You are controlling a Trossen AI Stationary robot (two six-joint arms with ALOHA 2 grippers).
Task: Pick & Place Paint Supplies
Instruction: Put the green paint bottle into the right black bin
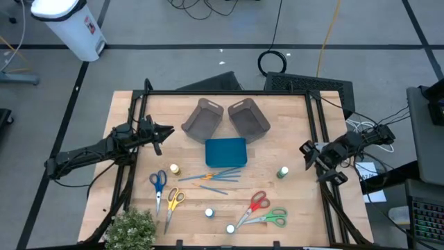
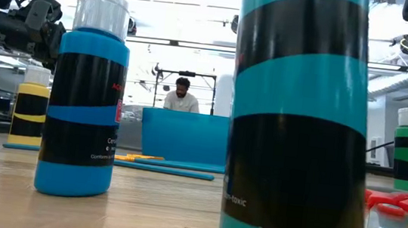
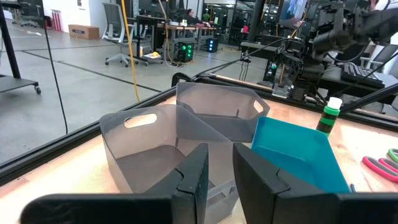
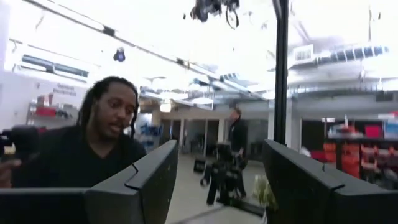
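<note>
Nothing grasped yet; all supplies lie on bench point(image 1: 291, 139), lower half of high view. Left gripper point(image 1: 166, 130) hovers at left edge, fingers point(image 3: 198, 177) narrow, empty, facing two grey bins point(image 1: 202, 118) and teal tray point(image 1: 226, 151). Right gripper point(image 1: 306, 151) moves at right edge, fingers point(image 4: 146, 177) wide, empty. White-capped green bottle point(image 1: 282, 171) stands near right gripper, likely first pick: descend straight over cap, close on body, keep upright. Blue-handled scissors point(image 1: 158, 184) and brushes point(image 1: 215, 177) lie flat: harder grasp, pinch at handles.
</note>
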